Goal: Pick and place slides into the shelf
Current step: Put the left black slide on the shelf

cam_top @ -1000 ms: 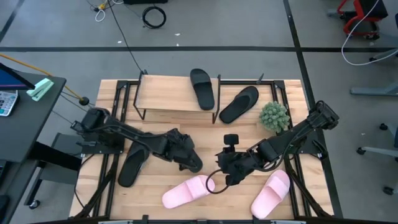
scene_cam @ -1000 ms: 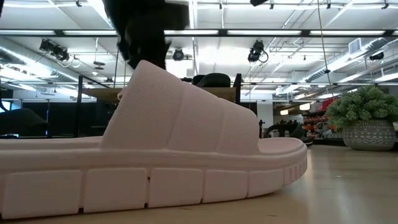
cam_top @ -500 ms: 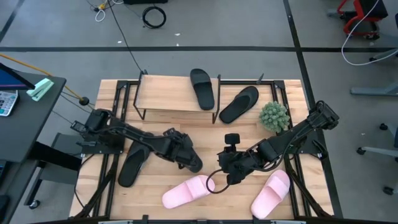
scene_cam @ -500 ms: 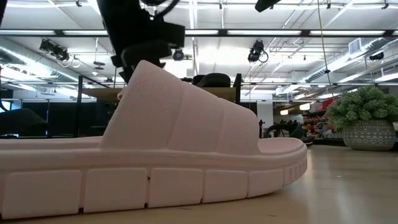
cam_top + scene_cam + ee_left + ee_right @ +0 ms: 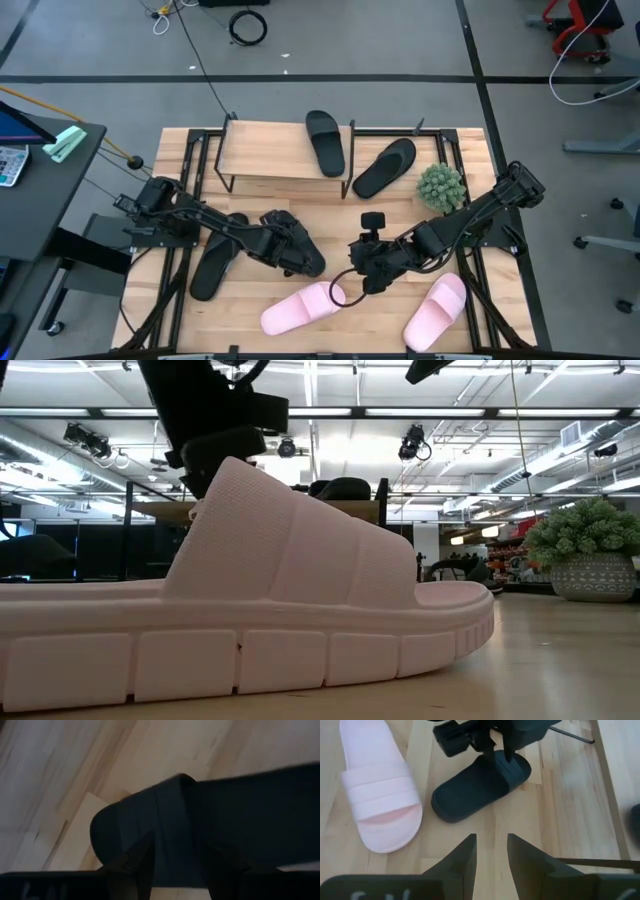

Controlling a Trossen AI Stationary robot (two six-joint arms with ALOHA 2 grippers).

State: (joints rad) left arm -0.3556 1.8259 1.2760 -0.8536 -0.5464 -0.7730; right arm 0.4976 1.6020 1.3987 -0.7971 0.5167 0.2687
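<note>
- Since a second ago we see the left gripper [image 5: 292,258] drawn slightly back toward its own side of the table, while the right arm has not shifted.
- We find the left gripper's fingers [image 5: 492,756] part open above the strap end of a black slide [image 5: 480,786] – the right wrist view shows them not yet closed on it, and the slide lies on the boards just beside a pink slide [image 5: 300,308].
- We see the right gripper [image 5: 362,283] near the table's middle, its fingers [image 5: 465,857] spread with bare wood between them, holding nothing.
- Another black slide [image 5: 213,262] lies under the left arm, near the table's left edge.
- A second pink slide [image 5: 435,311] sits close to the front right corner, just beside the right arm.
- On the shelf [image 5: 270,152] at the far edge we see one black slide on top [image 5: 325,142] near its right end; the plank to the left of it is bare.
- One more black slide [image 5: 385,167] lies angled just beside the shelf's right end, between it and the potted plant [image 5: 441,186].
- Open wood remains between the shelf's front and the two grippers.
</note>
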